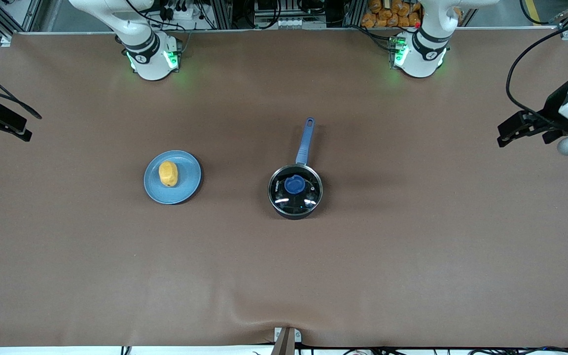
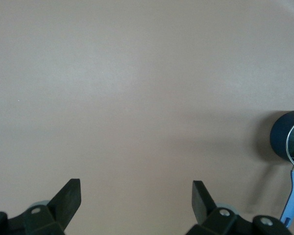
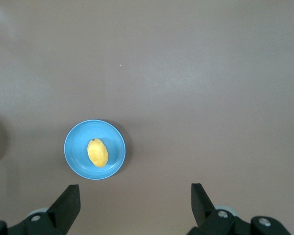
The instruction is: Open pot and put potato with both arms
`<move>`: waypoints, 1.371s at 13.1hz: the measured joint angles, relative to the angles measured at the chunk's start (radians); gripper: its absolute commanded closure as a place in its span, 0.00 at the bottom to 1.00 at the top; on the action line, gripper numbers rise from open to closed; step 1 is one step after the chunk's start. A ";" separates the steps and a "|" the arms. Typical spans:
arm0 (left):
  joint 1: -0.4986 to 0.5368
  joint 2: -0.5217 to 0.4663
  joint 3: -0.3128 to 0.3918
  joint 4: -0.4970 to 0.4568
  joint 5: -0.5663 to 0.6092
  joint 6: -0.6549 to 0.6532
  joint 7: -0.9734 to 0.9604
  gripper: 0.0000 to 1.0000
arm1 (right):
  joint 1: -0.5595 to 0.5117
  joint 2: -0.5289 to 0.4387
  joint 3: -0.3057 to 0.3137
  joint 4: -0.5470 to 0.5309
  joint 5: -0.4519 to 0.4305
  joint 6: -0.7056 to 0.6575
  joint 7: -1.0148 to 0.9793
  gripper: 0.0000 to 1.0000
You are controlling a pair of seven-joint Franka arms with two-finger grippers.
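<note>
While the pot point(image 1: 295, 192) sits lidded at frame centre and the potato point(image 1: 168, 173) on the plate point(image 1: 188, 185) centre-left, both claws are held apart: left claw point(image 2: 136, 198), right claw point(image 3: 135, 201). Glass lid point(image 1: 308, 195) is judged fragile, best gripped by its knob point(image 1: 294, 185); potato light, firm.

Left tool point(image 2: 136, 200) spread wide above bare table point(image 2: 137, 88), lidded pot point(image 2: 289, 136) nearby.

Two white Franka arms point(image 1: 141, 42) showing black joint bands.
Bases are glowing green; black cables are trailing from black grippers point(image 1: 513, 129).
</note>
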 measured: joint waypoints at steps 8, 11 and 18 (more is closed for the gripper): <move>-0.001 0.008 -0.001 0.008 0.000 -0.012 -0.044 0.00 | 0.000 0.000 0.000 0.000 0.000 0.000 0.000 0.00; 0.002 0.021 0.000 0.008 -0.006 -0.013 -0.027 0.00 | 0.000 0.000 0.000 0.000 0.000 0.000 0.000 0.00; 0.000 0.024 -0.002 0.010 -0.009 -0.016 -0.026 0.00 | 0.000 0.000 0.000 0.000 0.000 0.000 0.000 0.00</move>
